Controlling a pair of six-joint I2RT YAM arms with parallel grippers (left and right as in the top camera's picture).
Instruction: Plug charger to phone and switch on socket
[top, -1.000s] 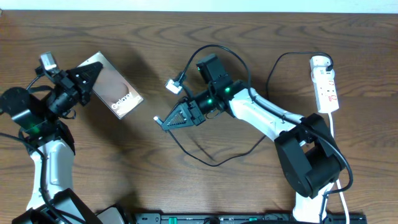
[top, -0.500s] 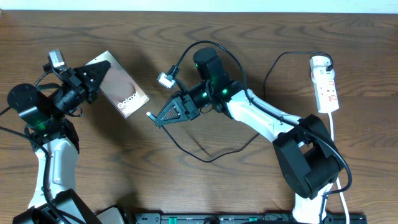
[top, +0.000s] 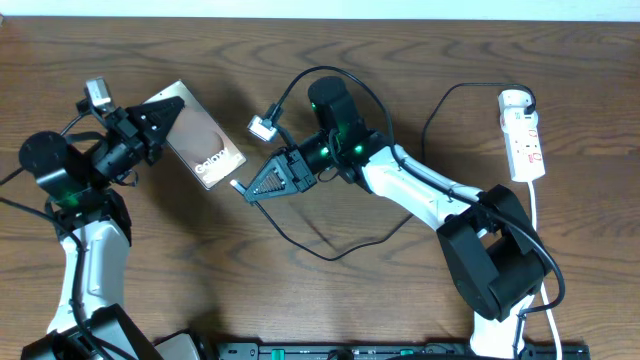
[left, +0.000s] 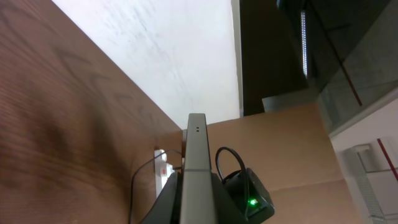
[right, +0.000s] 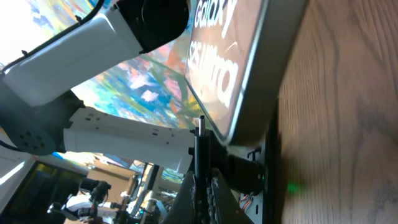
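The phone is lifted off the table, its far corner pinched in my shut left gripper. In the left wrist view the phone shows edge-on between the fingers. My right gripper is shut on the charger just behind its plug tip, and the thin black cable trails in a loop over the table. In the right wrist view the plug tip stands right at the lettered phone's short end; whether they touch I cannot tell. The white socket lies far right.
The wooden table carries the socket's white lead, which runs toward the front edge past the right arm's base. The left arm's base stands front left. A small silver camera is mounted on the right arm's gripper.
The left gripper has carried the phone rightward. The right gripper has moved left and slightly up with the plug, so the gap between plug tip and phone has narrowed.
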